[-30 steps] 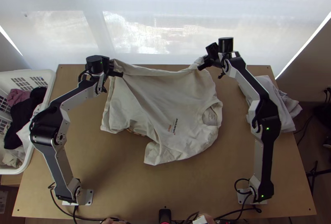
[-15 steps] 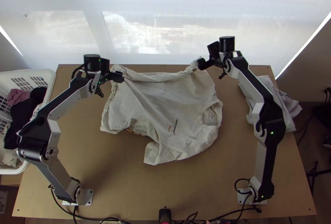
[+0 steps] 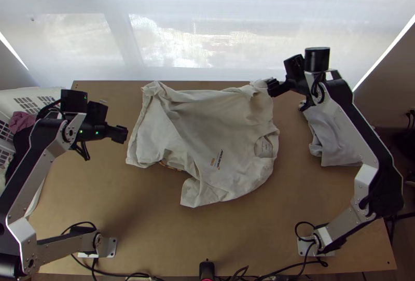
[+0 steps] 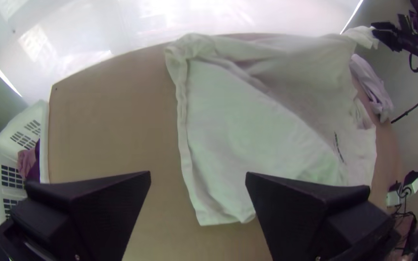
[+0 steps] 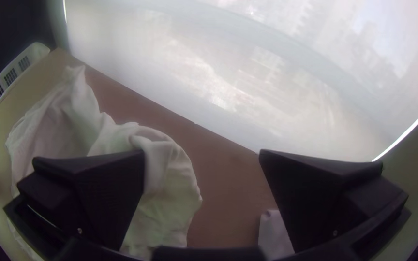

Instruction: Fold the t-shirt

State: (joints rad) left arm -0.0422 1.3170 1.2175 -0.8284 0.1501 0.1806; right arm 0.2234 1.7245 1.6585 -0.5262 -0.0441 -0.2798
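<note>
White, translucent sheeting point(image 3: 207, 32) stands beyond the far edge, bright with daylight. Worktop point(image 3: 155, 229): pale brown, flat, smooth, straight-edged in the top view.

T-shirt point(image 3: 202, 120): off-white, soft, matte cloth, spread unevenly over the middle and far part of the worktop. Far edge long and gathered, rumpled at both far corners. A crease runs slantwise from far left toward the near side. Left edge straight, with a thick band along it; near side uneven, a sleeve point(image 3: 196, 192) jutting nearward. Rounded neckline point(image 3: 264, 146) at the right.

Basket point(image 3: 31, 92): white, rigid, slotted walls, at the left. In it, pink cloth point(image 3: 22, 120) and dark cloth, loosely heaped.

Pale cloth point(image 3: 334, 143), layered, soft-edged, lies on the worktop to the right of the t-shirt, partly beneath the right arm.

Left gripper point(image 3: 119, 134): just left of the t-shirt. Jaws black, broad, wedge-shaped; wide gap in the left wrist view, nothing gripped. T-shirt lies to their right.

Right gripper point(image 3: 273, 87): by the t-shirt's far right corner. Jaws well parted in the right wrist view, no cloth pinched. Whether they touch that corner, cannot tell.

Smallest: a patterned orange-and-dark patch point(image 3: 172, 166) at the t-shirt's near left side, and dark and orange print point(image 3: 216, 161) on its chest.
</note>
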